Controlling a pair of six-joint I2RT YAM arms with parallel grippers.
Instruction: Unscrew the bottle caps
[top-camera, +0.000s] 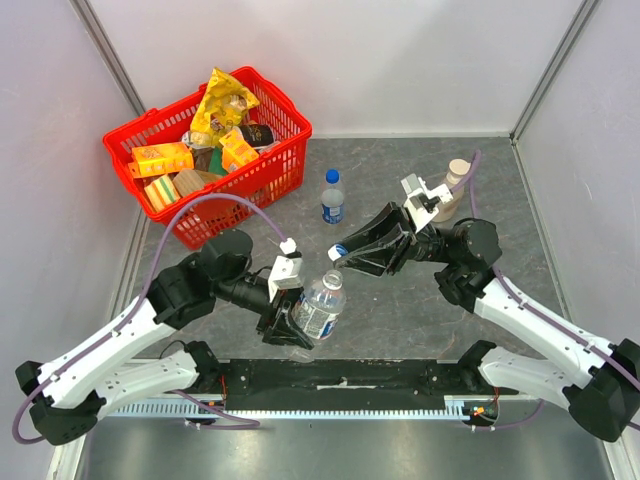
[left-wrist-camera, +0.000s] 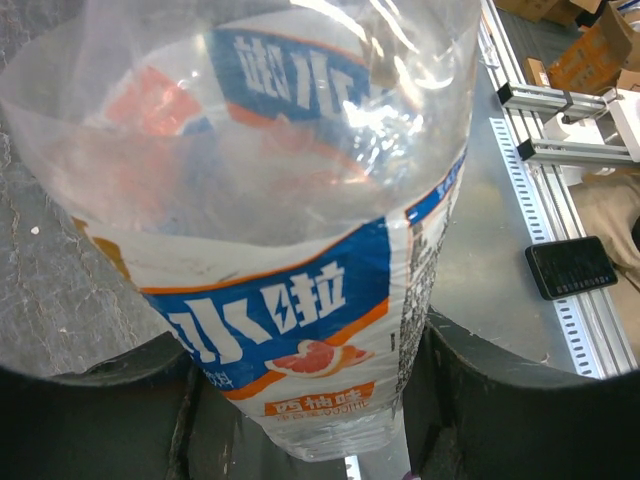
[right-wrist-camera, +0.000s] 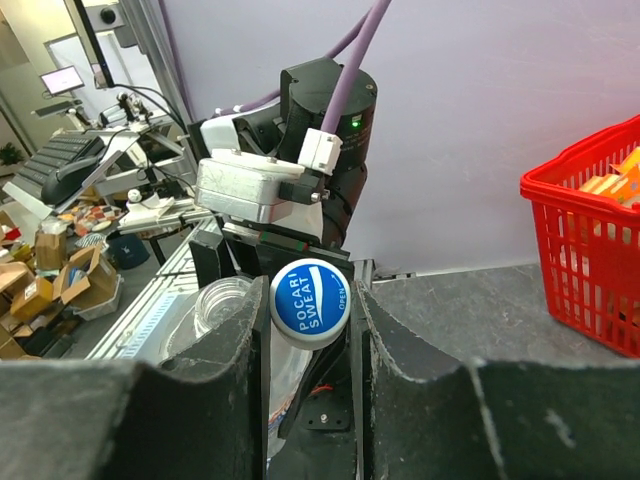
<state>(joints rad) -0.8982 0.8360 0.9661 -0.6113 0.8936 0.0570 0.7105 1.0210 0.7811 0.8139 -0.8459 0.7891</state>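
My left gripper (top-camera: 292, 322) is shut on a clear bottle (top-camera: 320, 305) with a blue, white and orange label, holding it tilted above the table's near edge. The bottle fills the left wrist view (left-wrist-camera: 300, 250), between the gripper's (left-wrist-camera: 310, 400) dark fingers. My right gripper (top-camera: 345, 255) is shut on a blue cap (right-wrist-camera: 310, 302) marked POCARI SWEAT. The cap (top-camera: 338, 252) is off the bottle, just above its open neck (right-wrist-camera: 222, 300). A small blue-labelled bottle (top-camera: 332, 198) stands upright mid-table with its blue cap (top-camera: 332, 176) on. No green cap shows.
A red basket (top-camera: 280, 172) full of snack packs and boxes stands at the back left. A beige pump-dispenser bottle (top-camera: 455, 180) stands behind my right wrist. Grey walls enclose the table on three sides.
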